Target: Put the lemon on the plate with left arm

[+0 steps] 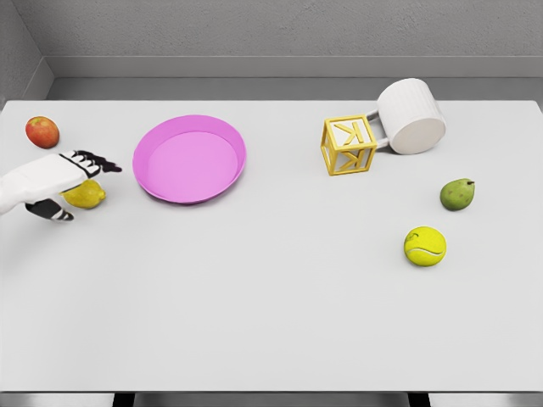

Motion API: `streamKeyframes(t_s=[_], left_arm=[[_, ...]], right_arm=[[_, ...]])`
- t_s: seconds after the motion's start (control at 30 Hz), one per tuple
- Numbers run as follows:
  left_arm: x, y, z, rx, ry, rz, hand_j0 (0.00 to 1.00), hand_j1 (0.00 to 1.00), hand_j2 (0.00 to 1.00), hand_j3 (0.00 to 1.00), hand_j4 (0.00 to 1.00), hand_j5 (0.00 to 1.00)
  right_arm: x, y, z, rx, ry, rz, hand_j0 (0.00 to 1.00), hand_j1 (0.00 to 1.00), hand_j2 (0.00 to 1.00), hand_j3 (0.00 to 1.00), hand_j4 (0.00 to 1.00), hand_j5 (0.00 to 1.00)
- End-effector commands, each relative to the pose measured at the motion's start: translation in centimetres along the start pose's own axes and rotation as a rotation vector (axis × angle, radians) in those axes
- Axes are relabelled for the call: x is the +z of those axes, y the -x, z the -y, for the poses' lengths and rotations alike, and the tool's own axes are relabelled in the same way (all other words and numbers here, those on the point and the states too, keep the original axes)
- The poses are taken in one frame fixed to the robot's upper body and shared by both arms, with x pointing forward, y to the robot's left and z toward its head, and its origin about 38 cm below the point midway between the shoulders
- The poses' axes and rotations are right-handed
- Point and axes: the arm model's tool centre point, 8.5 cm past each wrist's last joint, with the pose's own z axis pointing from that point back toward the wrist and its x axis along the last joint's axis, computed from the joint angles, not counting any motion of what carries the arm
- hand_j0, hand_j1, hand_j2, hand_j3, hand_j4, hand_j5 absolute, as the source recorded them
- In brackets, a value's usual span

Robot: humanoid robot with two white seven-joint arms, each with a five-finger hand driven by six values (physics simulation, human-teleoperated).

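The yellow lemon (90,197) lies on the white table at the far left, just left of the pink plate (222,140). My left hand (85,188) comes in from the left edge and hovers over the lemon. Its dark-tipped fingers (100,163) spread above the fruit's top and the thumb sits at its lower left. The fingers are not closed on the lemon; part of it is hidden under the hand. The plate holds nothing. My right arm is out of view.
A red apple (41,131) sits behind the hand near the table's left edge. To the right are a yellow letter cube (349,146), a tipped white mug (411,117), a green pear (456,194) and a tennis ball (424,247).
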Motion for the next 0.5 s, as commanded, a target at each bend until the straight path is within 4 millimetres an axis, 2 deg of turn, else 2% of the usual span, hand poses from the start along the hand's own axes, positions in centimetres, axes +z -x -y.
streamKeyframes(t_s=[0.0,0.23,0.33,0.47], left_arm=[[0.1,0.5,0.5,0.013,0.009,-0.016,1.00,1.00,1.00,1.00,1.00,1.00],[-1.7,-0.2,0.9,0.001,0.023,-0.001,1.00,1.00,1.00,1.00,1.00,1.00],[-1.7,-0.2,1.1,-0.028,0.044,-0.005,0.86,0.86,0.86,0.86,0.86,0.86],[-1.8,-0.4,1.4,-0.028,0.055,0.001,0.85,0.85,0.85,0.85,0.85,0.85]], right_arm=[[0.0,0.0,0.0,-0.001,0.000,0.000,1.00,1.00,1.00,1.00,1.00,1.00],[0.0,0.0,0.0,0.001,0.001,0.000,1.00,1.00,1.00,1.00,1.00,1.00],[0.0,0.0,0.0,0.001,-0.001,0.000,1.00,1.00,1.00,1.00,1.00,1.00],[0.0,0.0,0.0,0.001,-0.001,0.000,1.00,1.00,1.00,1.00,1.00,1.00]])
